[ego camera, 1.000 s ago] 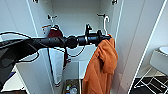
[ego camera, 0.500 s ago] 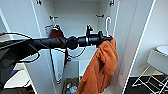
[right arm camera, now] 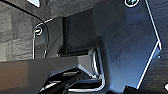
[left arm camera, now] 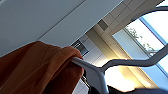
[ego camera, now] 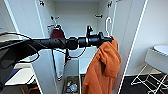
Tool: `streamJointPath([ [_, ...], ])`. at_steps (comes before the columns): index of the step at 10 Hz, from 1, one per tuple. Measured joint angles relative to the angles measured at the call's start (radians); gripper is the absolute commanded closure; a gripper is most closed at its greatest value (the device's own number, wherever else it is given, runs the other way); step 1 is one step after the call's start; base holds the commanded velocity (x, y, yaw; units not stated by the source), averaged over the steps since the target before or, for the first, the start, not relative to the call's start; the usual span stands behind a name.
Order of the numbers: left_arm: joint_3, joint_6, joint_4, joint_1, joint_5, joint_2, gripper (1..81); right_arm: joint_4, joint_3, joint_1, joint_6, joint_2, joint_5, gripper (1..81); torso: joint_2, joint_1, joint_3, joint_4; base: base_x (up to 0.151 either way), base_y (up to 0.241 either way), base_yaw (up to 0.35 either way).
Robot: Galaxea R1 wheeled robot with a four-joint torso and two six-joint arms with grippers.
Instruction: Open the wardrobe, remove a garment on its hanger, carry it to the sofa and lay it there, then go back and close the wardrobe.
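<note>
With both doors of the wardrobe standing open, I have the left arm stretched across the opening and the left gripper at the neck of the hanger. The garment, bright orange, hangs in folds from the gripper end, in front of the right-hand door and clear of the shelf below. From the left wrist view the hanger's white shoulder runs into the orange cloth, with ceiling and a window beyond. I take the jaws to be closed on the hanger, since the load hangs from that point, though the fingers themselves are not distinct. The maroon garment hangs deeper in, on the left. I cannot tell the state of the right gripper's jaws.

Step in hand, as I judge it: taking out. The hook appears free of any rail. What the withdrawal calls for is a level wrist, so the shirt does not slide off, and clearance from the door edge.
</note>
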Motion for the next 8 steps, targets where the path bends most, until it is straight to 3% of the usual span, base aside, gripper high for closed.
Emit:
streamJointPath([
  [4, 0.031, -0.001, 0.000, 0.005, 0.000, -0.017, 81.1, 0.000, 0.000, -0.003, 0.001, 0.000, 0.003, 1.0, 0.000, -0.001, 0.000, 0.000, 0.000, 0.000, 0.000],
  [8, 0.130, 0.009, 0.005, 0.046, -0.009, -0.101, 81.1, 0.000, 0.000, -0.003, 0.001, 0.000, 0.003, 1.0, 0.000, -0.001, 0.000, 0.000, 0.000, 0.000, 0.000],
])
